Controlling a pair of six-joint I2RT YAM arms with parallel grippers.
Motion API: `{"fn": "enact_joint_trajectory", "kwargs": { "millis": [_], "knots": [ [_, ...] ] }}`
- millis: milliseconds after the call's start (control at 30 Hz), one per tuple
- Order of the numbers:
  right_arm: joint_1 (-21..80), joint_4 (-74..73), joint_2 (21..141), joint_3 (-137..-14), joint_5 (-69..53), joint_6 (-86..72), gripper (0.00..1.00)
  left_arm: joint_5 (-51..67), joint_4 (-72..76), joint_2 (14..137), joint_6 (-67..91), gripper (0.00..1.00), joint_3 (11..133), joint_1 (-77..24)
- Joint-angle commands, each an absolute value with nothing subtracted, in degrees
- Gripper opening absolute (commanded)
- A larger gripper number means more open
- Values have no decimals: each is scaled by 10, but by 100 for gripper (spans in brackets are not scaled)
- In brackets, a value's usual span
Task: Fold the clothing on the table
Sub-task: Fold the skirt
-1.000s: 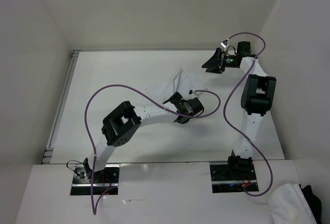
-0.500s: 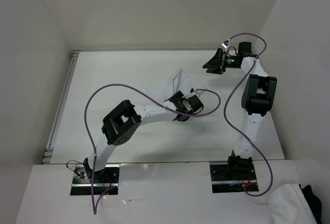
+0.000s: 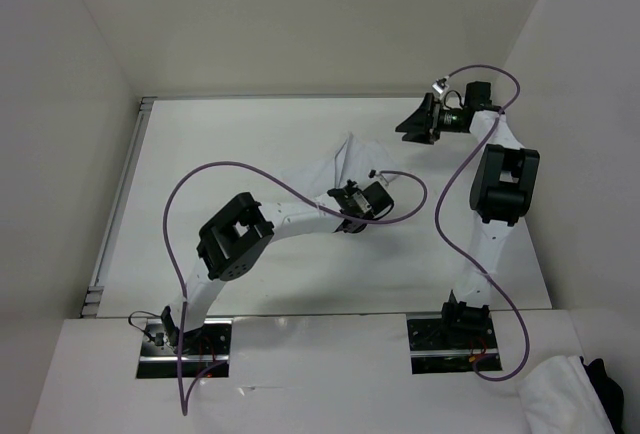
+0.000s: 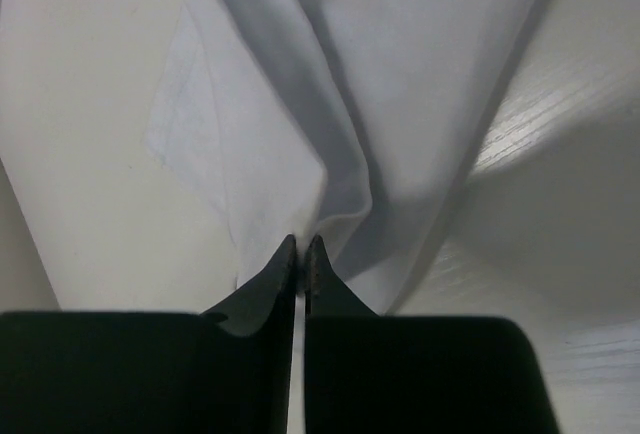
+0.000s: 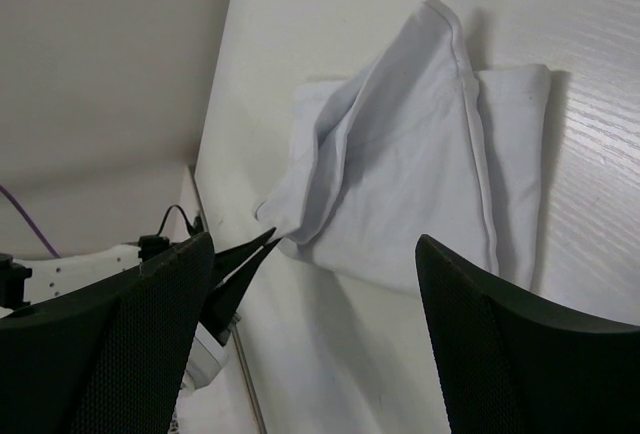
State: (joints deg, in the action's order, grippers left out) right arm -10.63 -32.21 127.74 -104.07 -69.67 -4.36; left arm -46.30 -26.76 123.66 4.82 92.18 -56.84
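The thin white fabric garment [image 3: 322, 167] lies mid-way across the matte white surface [image 3: 230, 134]. The left end effector [image 4: 301, 241] is clamped on its near-right edge, likely to draw a fold. The right end effector [image 3: 410, 126] hovers open, far right.

Lab cell — white-walled table [image 3: 220, 144], bolted arms [image 3: 235, 239]

The clothing [image 4: 400, 84] lies on the table [image 3: 230, 144] and spreads away ahead of the left hand [image 4: 300, 242], whose tips meet on its nearest edge. The right hand [image 3: 407, 125] hangs well apart, beyond the clothing and to the left hand's right, over the table's far right part, facing back toward the clothing.
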Motion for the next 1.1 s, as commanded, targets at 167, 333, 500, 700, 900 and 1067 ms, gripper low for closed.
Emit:
{"fn": "enact_joint_trajectory", "kwargs": {
  "millis": [167, 333, 500, 700, 900, 1067],
  "knots": [
    [-111, -329, 1234, -1034, -710, -33, 87, -420, -263, 1217, 64, 0, 930, -525],
    [-111, -329, 1229, -1023, -715, -33, 87, -403, -269, 1180, 72, 0, 957, -478],
    [-111, -329, 1223, -1018, -721, -33, 87, -403, -276, 1168, 83, 0, 1006, -407],
    [-111, -347, 1212, -1007, -715, -5, 87, -456, -328, 1202, 116, 81, 1070, -324],
    [-106, -397, 1216, -1038, -610, 98, 87, -390, -388, 1201, 198, 100, 1081, -274],
    [-89, -498, 1306, -1204, -582, 170, 87, -234, -345, 1138, 263, 88, 975, -266]
  ]
}}
